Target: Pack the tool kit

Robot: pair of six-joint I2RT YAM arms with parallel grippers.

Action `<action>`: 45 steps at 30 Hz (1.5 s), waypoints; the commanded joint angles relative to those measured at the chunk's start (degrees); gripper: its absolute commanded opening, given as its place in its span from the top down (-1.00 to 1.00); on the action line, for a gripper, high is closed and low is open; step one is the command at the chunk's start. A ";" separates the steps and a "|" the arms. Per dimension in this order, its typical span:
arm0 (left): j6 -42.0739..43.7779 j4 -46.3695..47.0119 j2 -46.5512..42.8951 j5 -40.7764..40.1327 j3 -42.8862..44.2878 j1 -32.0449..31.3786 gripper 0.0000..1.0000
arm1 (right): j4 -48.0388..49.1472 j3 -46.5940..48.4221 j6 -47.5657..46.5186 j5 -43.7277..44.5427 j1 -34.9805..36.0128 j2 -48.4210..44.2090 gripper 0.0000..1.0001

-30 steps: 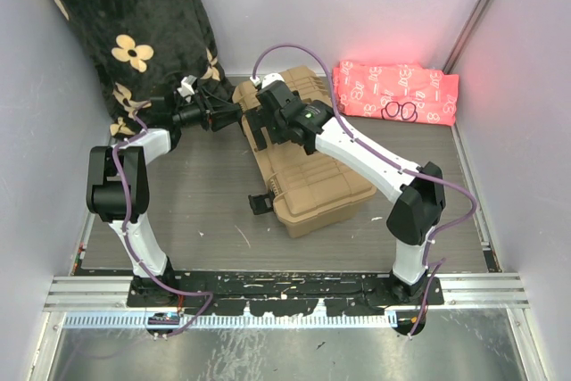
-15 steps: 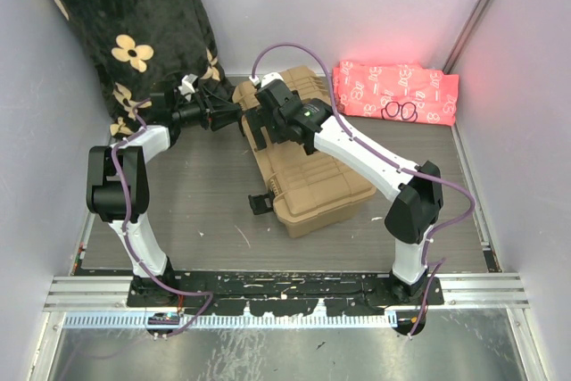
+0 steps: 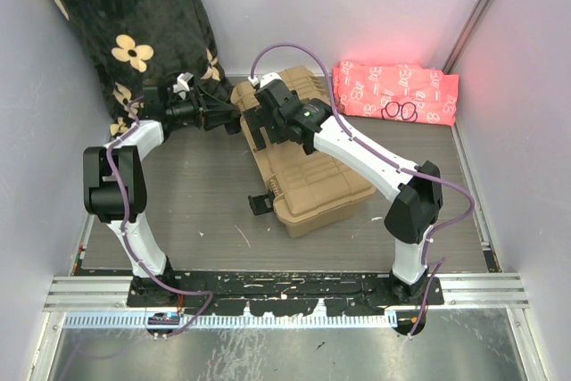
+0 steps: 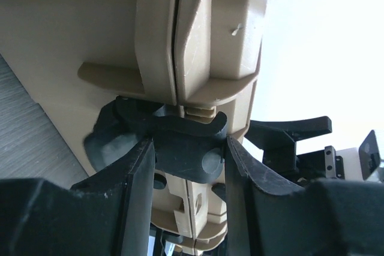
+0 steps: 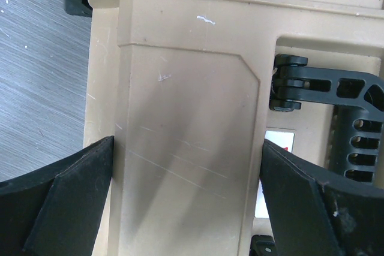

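Tan toolbox (image 3: pixel 314 186) lies closed, left jaws pinching its black latch (image 4: pixel 183 148)

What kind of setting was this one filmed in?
Probably a lab robot cell, not a real workshop: plain pale walls box in a wood-grain table, the left arm and right arm are bolted to a metal rail at its near edge, and the toolbox sits there like a staged prop.
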 commanded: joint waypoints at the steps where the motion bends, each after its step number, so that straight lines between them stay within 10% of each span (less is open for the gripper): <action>1: 0.46 9.63 -4.76 5.57 9.40 1.73 1.00 | -19.21 -7.58 2.54 -17.68 2.18 11.97 -0.71; 21: 1.90 0.27 1.41 8.11 21.66 -1.28 1.00 | -18.81 -7.48 3.24 -17.86 2.15 11.89 -0.71; 30: 21.71 -32.59 5.14 5.05 36.86 -1.57 1.00 | -18.43 -7.83 3.34 -18.11 2.19 11.84 -0.71; 41: 29.78 -43.30 4.67 1.56 37.80 -1.80 1.00 | -18.28 -8.06 3.26 -18.23 2.22 11.75 -0.71; 45: 29.41 -39.31 -0.71 -1.21 27.47 0.97 0.53 | -18.06 -8.91 3.26 -18.21 2.21 11.12 -0.71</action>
